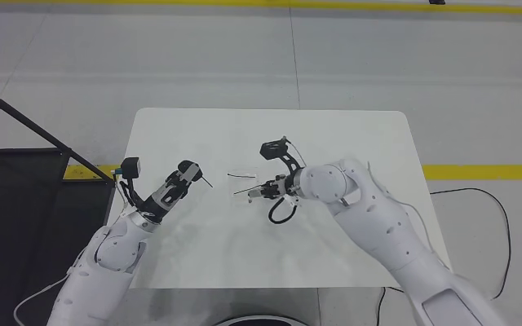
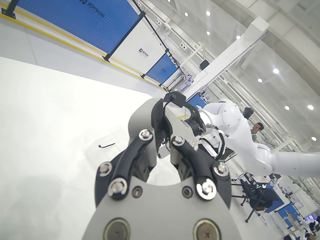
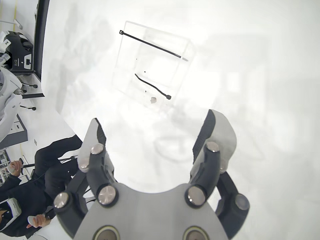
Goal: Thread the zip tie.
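Note:
My left gripper [image 2: 161, 118] is shut on a black zip tie [image 2: 175, 99], which sticks out straight from the fingertips. In the top view this gripper [image 1: 192, 172] is above the table's left part, with the tie's tail [image 1: 207, 182] sticking out toward the middle. My right gripper [image 3: 155, 121] stands open and holds nothing, hovering over the table's middle [image 1: 267, 192]. Beyond its fingers lies a clear square tray [image 3: 118, 56] with a straight zip tie [image 3: 152, 46] and a shorter curved zip tie [image 3: 152, 86] on it. The shorter tie [image 2: 106, 146] also lies on the table in the left wrist view.
The white table [image 1: 359, 138] has bare room at the back and to the right. A black frame and dark panel [image 1: 33, 187] stand off its left edge. A black cable loop [image 1: 281, 215] hangs under the right wrist.

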Action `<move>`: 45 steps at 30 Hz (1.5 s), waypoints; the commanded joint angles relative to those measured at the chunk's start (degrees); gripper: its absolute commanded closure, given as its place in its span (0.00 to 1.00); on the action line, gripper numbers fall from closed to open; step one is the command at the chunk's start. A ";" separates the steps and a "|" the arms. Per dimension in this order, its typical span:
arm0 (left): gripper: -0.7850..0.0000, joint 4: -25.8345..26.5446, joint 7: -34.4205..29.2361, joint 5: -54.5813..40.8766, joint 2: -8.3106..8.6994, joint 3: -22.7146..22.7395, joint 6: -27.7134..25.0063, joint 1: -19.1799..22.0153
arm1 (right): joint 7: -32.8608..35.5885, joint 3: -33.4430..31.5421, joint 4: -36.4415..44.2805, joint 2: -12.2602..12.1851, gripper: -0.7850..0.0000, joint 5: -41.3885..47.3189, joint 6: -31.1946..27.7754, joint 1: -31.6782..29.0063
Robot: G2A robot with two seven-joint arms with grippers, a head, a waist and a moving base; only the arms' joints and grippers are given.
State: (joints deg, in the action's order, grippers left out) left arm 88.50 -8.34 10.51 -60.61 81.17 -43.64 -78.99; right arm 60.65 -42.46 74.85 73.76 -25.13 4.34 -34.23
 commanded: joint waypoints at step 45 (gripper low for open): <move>1.00 0.01 -0.01 0.01 0.00 -0.01 0.03 0.00 | -1.11 2.65 -16.97 5.90 1.00 6.40 -4.67 7.27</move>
State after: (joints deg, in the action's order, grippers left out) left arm 88.51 -8.35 10.53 -60.60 81.16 -43.61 -78.99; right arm 59.66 -39.44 57.56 79.77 -18.75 0.03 -26.81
